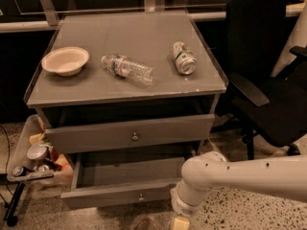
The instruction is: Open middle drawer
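The middle drawer (120, 193) is the lower of the two grey drawers in view. It stands pulled well out, showing its shallow grey tray and a small round knob (140, 196) at the centre of its front. My gripper (181, 223) hangs at the bottom edge of the view, just left of and below the drawer's front right corner, on my white arm (225, 174). Only a yellowish tip of it shows, and it is apart from the knob.
The upper grey drawer (129, 134) with its own knob sits above, slightly out. On the cabinet top lie a white bowl (65, 60), a plastic bottle (127, 69) and a can (183, 58). A black office chair (268, 80) stands to the right, and a cluttered tray (33, 157) to the left.
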Motion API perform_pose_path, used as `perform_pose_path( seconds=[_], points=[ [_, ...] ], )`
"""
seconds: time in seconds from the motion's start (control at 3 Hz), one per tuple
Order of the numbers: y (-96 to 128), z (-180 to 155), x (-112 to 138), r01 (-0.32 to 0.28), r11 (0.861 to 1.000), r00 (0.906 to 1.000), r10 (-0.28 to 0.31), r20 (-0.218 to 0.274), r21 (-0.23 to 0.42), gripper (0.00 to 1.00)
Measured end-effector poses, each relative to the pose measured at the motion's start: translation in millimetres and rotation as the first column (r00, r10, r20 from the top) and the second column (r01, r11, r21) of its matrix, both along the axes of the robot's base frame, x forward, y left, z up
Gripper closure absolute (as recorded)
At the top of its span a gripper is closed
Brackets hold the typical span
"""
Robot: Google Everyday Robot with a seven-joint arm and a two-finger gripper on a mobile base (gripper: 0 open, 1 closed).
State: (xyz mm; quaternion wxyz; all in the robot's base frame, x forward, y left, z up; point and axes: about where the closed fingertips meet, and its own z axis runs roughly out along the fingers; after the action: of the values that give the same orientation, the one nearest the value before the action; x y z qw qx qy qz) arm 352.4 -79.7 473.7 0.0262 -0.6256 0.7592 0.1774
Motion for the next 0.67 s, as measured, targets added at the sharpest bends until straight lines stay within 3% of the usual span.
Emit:
perform_pose_path(
  seconds=[0.67],
  points=[
    [38, -21, 75, -0.016, 0.999, 0.9935, 0.012, 0.113, 0.034, 0.00]
  ],
)
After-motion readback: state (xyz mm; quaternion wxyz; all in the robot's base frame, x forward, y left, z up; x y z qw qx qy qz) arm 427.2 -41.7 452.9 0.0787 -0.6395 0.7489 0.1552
